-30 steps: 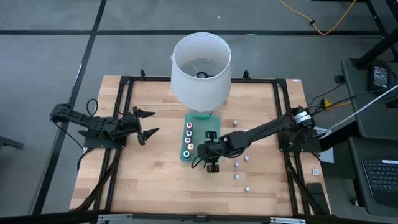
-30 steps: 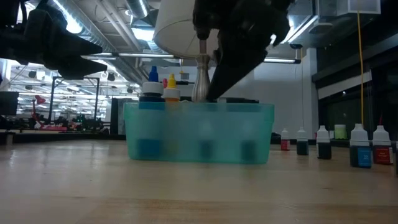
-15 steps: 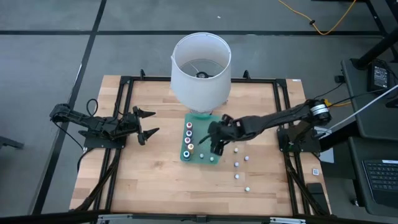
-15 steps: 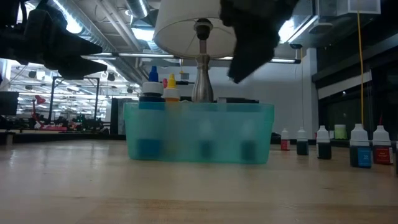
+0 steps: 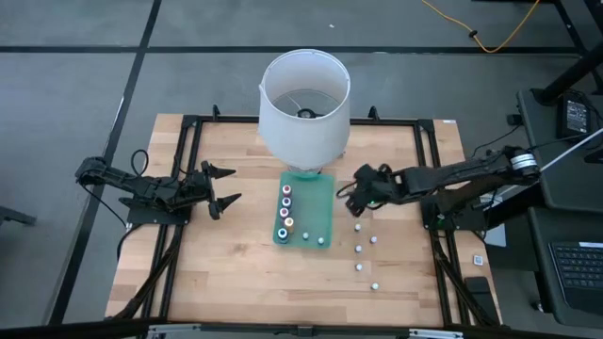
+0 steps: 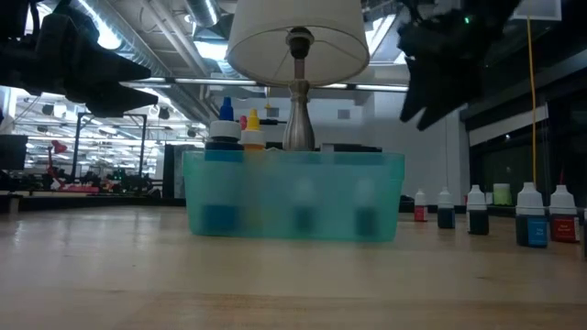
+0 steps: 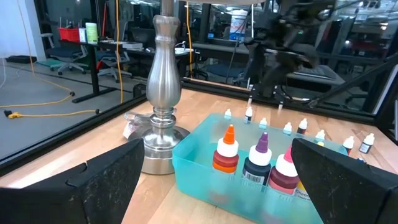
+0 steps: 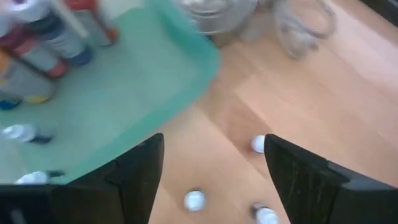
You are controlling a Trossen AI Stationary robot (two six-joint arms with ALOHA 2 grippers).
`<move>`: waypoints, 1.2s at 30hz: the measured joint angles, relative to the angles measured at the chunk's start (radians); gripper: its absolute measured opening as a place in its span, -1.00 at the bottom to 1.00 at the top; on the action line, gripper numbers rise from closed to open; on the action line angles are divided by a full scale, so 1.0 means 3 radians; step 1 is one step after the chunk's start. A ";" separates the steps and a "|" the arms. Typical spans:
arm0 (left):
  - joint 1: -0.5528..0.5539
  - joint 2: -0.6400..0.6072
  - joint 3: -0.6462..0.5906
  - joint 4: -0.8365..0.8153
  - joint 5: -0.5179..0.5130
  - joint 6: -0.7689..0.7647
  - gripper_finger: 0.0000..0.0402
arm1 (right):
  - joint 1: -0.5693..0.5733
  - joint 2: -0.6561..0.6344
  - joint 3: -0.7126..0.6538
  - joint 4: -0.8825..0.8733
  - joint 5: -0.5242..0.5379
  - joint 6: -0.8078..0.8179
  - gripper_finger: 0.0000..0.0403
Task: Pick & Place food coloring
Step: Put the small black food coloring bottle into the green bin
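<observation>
The food coloring bottles are tiny and upright. Several with coloured caps stand in a row (image 5: 285, 209) along the left side of a teal tray (image 5: 318, 202), and two white-capped ones (image 5: 314, 239) stand at its near end. Several more stand loose on the table (image 5: 359, 250) to the right of the tray. My right gripper (image 5: 352, 198) hangs open above the table, just off the tray's right edge, tipped downward, with nothing between its fingers (image 8: 314, 177). My left gripper (image 5: 226, 185) waits open at the table's left, pointing level toward the tray (image 7: 249, 180).
A lamp with a white shade (image 5: 304, 99) and a metal stem (image 7: 163, 93) stands just beyond the tray's far end. A black frame (image 5: 429, 179) rims the table. Bare wood lies near the front edge and left of the tray.
My right gripper has risen from the tray's near right corner and drawn back toward the table's right and far side, rolling as it went. A white-capped bottle now shows standing in the tray where the gripper was.
</observation>
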 joint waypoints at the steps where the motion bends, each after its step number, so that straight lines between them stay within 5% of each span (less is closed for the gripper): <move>1: 0.0000 -0.0001 -0.0001 0.0000 0.0000 0.0000 0.99 | -0.0052 -0.0073 -0.0080 0.0012 0.0000 0.0045 0.36; 14: 0.0000 -0.0001 -0.0001 0.0002 -0.0001 -0.0001 0.99 | -0.0858 -0.0233 -0.0690 0.0650 -0.0497 -0.0102 0.35; 36: -0.0001 0.0000 0.0000 0.0002 -0.0006 0.0000 0.99 | -0.0893 0.0624 -0.0730 0.0979 -0.0741 -0.0298 0.35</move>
